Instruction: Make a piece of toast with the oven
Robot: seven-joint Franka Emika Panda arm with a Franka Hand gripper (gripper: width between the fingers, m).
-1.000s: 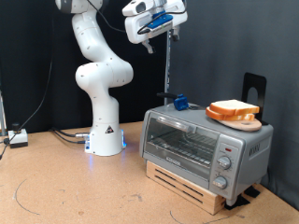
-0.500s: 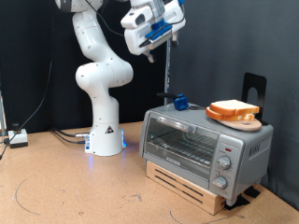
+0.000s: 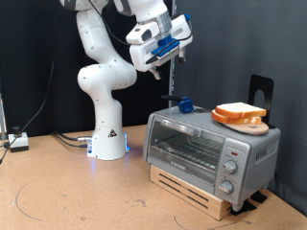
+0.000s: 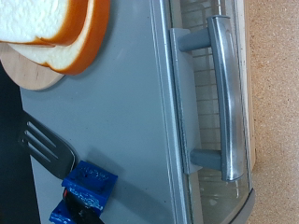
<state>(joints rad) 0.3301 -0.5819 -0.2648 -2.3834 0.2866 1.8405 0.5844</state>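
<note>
No legible text anywhere

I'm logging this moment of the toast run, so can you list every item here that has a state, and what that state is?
oven: door shut, handle untouched, nothing visible on the rack.
piece of toast: stacked with a second slice on a round board on the oven's top, not yet inside.
spatula: black-handled, lying flat on the oven's top.
gripper: raised in the air above the oven, holding nothing visible.

The exterior camera is facing the oven (image 3: 211, 149) front from low and well back. The wrist camera is looking straight down on that oven (image 4: 140, 121), sharing its top and handle.
</note>
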